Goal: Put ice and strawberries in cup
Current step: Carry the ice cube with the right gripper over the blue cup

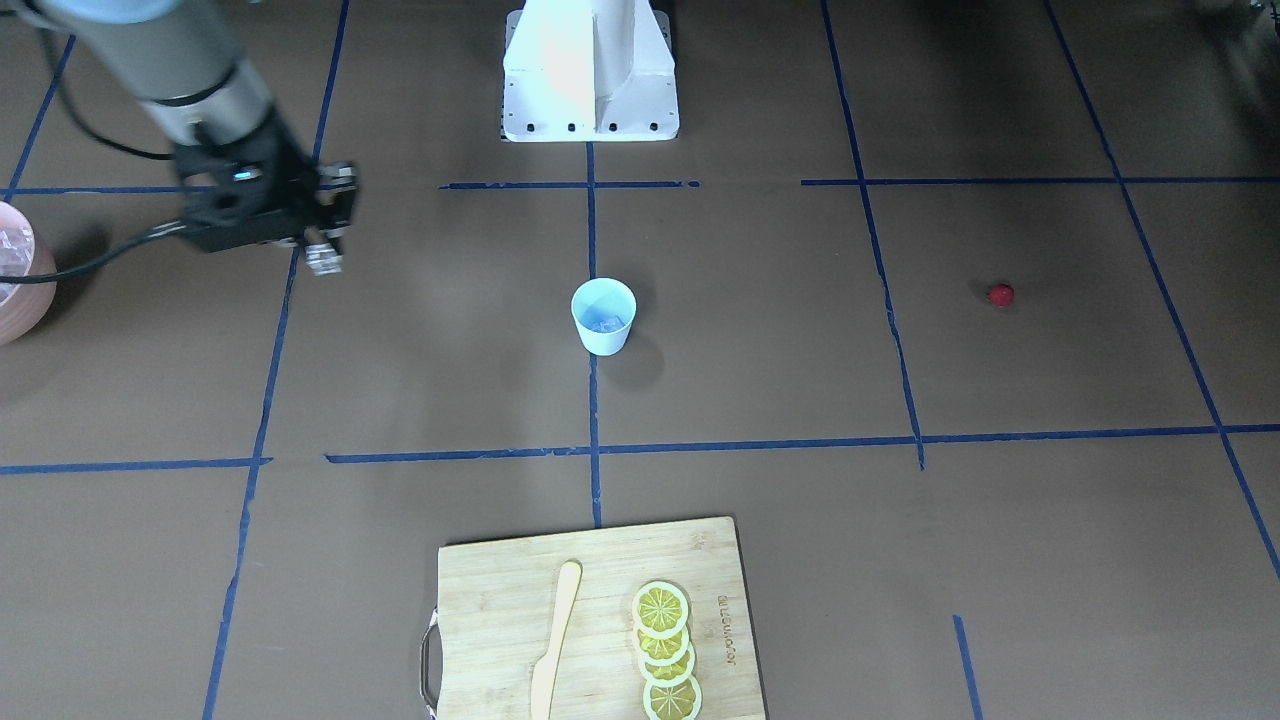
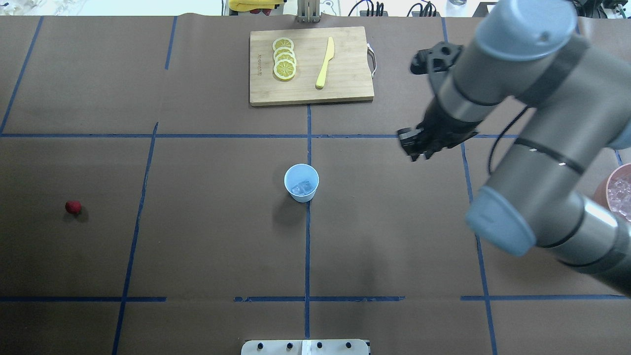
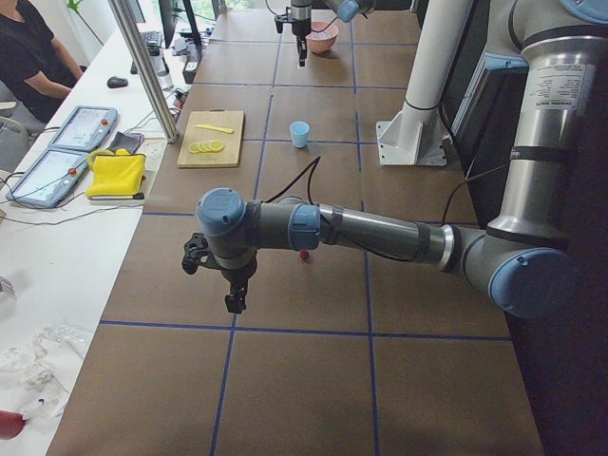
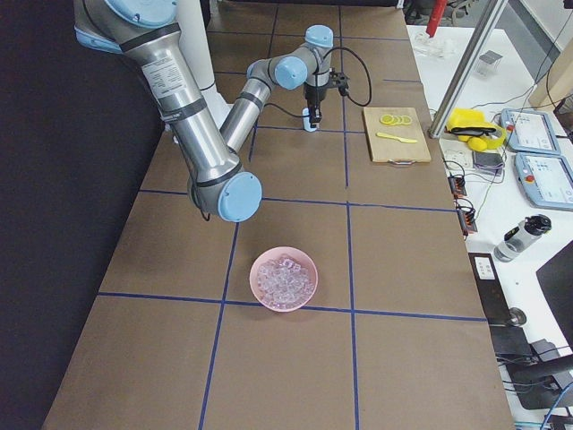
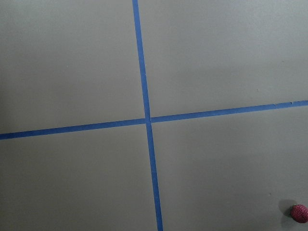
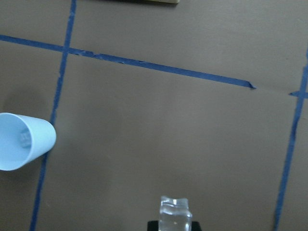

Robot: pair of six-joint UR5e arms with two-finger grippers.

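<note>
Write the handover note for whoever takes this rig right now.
Right gripper: shut on an ice cube, in the air between the pink bowl and the cup.
Left gripper: above the table near the strawberry; open or shut cannot be told.
Done: some ice is in the cup.
Left: drop this cube in, then add the strawberry, lying on the robot's left.

The surface point(image 2: 222, 236) is showing plain brown, with blue tape point(image 2: 307, 246) running across it in a grid. The cup point(image 1: 604, 342) is looking pale blue, and the ice point(image 2: 302, 188) in it clear and whitish. The berry point(image 2: 73, 207) is showing dark red, the bowl point(image 4: 284, 307) pink. The board point(image 2: 345, 84) is showing pale wood grain, the lemon slices point(image 2: 284, 59) yellow with white rims, the knife point(image 2: 325, 61) yellow. The right arm point(image 2: 542, 148) is showing grey with pale-blue caps point(image 2: 500, 229), the right hand point(image 1: 325, 260) black.
</note>
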